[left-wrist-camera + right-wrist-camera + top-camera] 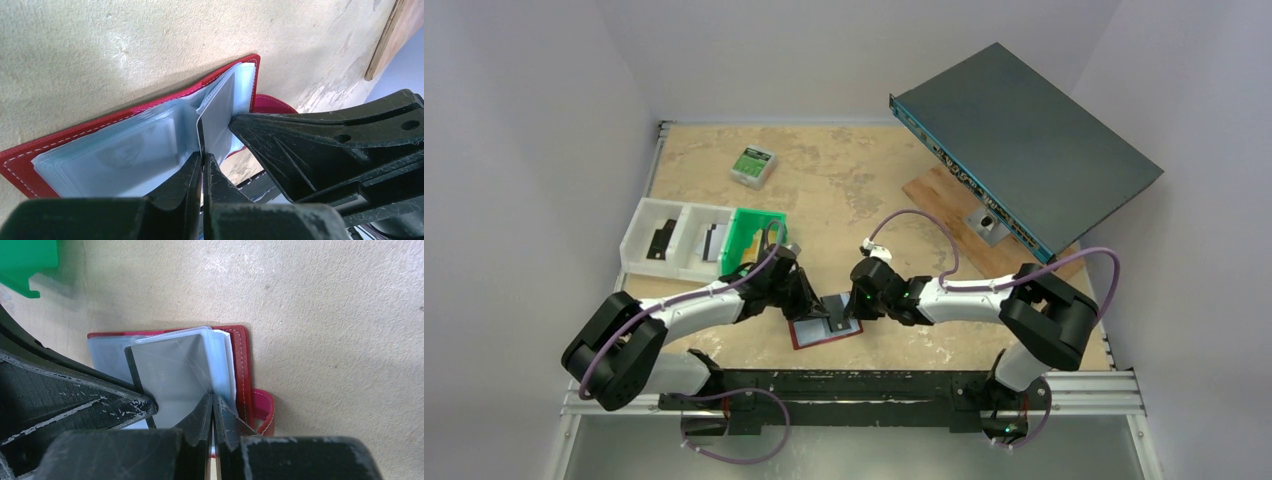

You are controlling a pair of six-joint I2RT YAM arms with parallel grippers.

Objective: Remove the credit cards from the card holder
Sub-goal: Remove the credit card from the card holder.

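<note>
Two arms work a red card holder that lies open, cover down, on the counter, directly beneath both sets of tips. The left pincer is clamped shut on the near edge of a grey credit card. The card stands tilted up out of the holder's clear plastic sleeves, just beyond that pincer's tips, and the thin edge looks like the only purchase a flat, stiff card offers. The right pincer, immediately beside the left one and facing it, is closed too, its tips meeting at the edge of a sleeve leaf alongside the card. Whether it nips that leaf or only presses on it cannot be told. Its likely purpose is to pin the holder so that it does not ride up with the card. The snap tab pokes out from under the cover on the side of the right pincer away from the left one. A green bin sits on the left pincer's side, further out from the holder. The card looks partly drawn and not yet free, and whether other sleeves hold more cards cannot be made out.
</note>
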